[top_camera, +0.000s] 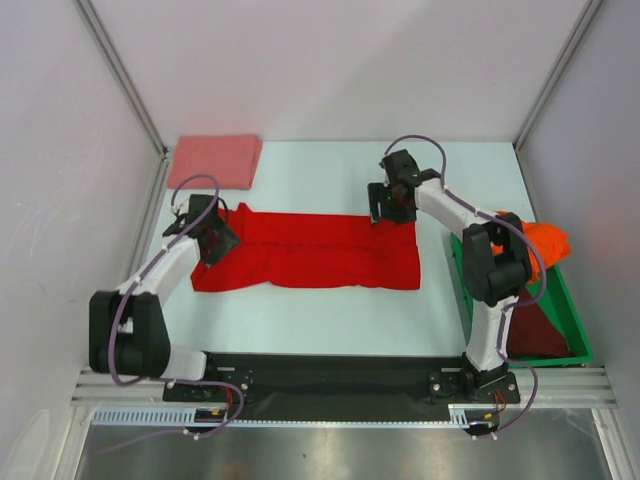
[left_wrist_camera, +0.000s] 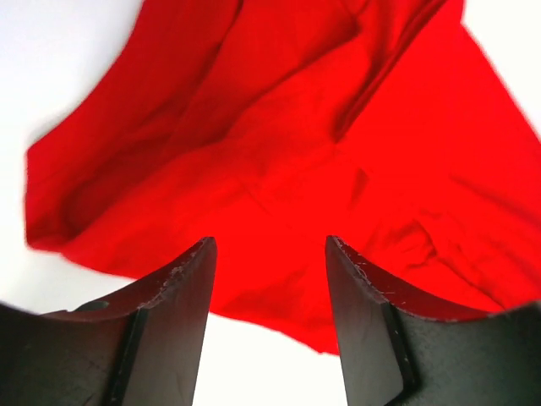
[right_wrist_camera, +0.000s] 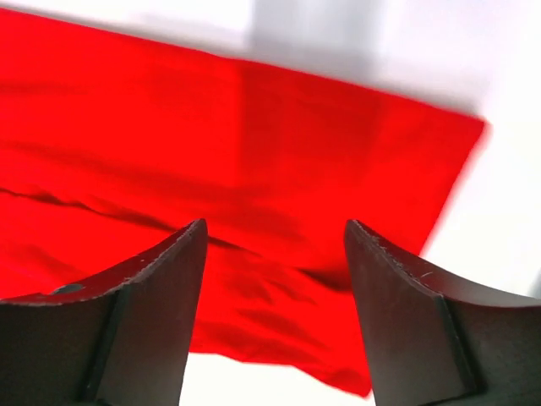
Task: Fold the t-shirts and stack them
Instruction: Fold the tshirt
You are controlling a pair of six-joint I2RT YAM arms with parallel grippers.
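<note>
- The red shirt [top_camera: 310, 250] lies on the white table [top_camera: 320, 320], folded into a long band that runs left to right across the middle.
- Its right end is squared and fairly flat. Its left end is rumpled, with one corner poking out toward the far side.
- The left gripper [top_camera: 213, 237] hangs over the shirt's rumpled left end.
- In the left wrist view its jaws stand well apart with nothing between them. Creased red cloth and a strip of bare table show through the gap.
- The right gripper [top_camera: 392, 207] is at the far edge of the shirt, near its right end.
- In the right wrist view its jaws are also spread wide and hold nothing. Below them lies the smooth cloth, its corner off to the right.
- Whether either gripper's tips touch the cloth cannot be told.
- The pink shirt [top_camera: 213, 161] is folded into a flat rectangle in the far left corner of the table, apart from the red one.
- A green bin [top_camera: 573, 320] sits at the table's right edge, beside the right arm.
- The orange shirt [top_camera: 540, 240] is bunched at the bin's far end, spilling over the rim and partly hidden by the arm.
- The maroon shirt [top_camera: 535, 325] lies in the near part of the bin.
- The arms' black housings are too small here for any marking to be read.
</note>
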